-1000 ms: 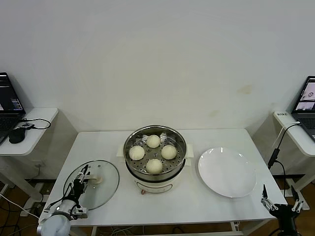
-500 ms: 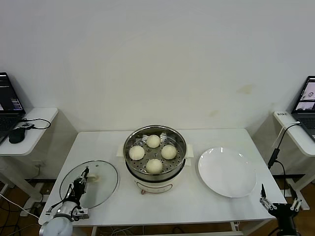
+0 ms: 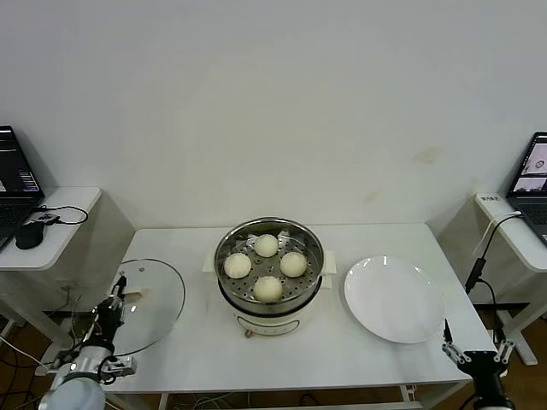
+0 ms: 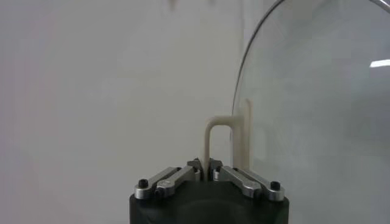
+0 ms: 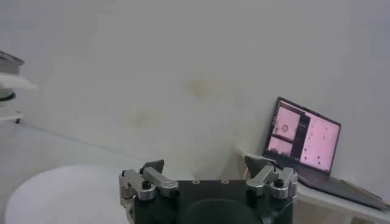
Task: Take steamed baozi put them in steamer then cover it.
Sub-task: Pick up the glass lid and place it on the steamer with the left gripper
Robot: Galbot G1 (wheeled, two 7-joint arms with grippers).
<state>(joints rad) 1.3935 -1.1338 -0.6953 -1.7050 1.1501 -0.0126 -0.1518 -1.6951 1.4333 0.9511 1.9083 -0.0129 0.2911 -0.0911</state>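
Note:
Four cream-white baozi (image 3: 267,245) lie on the perforated tray inside the shiny steamer (image 3: 317,248) at the table's middle. My left gripper (image 3: 114,301) is at the table's left edge, shut on the cream handle (image 4: 218,130) of the glass cover (image 3: 147,307). It holds the cover tilted, off the table and to the left of the steamer. In the left wrist view the fingers (image 4: 174,176) pinch the handle and the cover's glass (image 4: 317,109) stands beside it. My right gripper (image 3: 473,351) is open and empty, raised at the table's front right corner; it shows in the right wrist view (image 5: 204,167).
An empty white plate (image 3: 395,299) lies right of the steamer and shows in the right wrist view (image 5: 55,192). Side desks carry a laptop and mouse (image 3: 29,234) on the left and a laptop (image 5: 302,142) on the right. A cable (image 3: 475,266) hangs at the table's right edge.
The left gripper has lifted the cover off the table and carried it left, now tilted. The right gripper has drifted slightly left at the front right corner.

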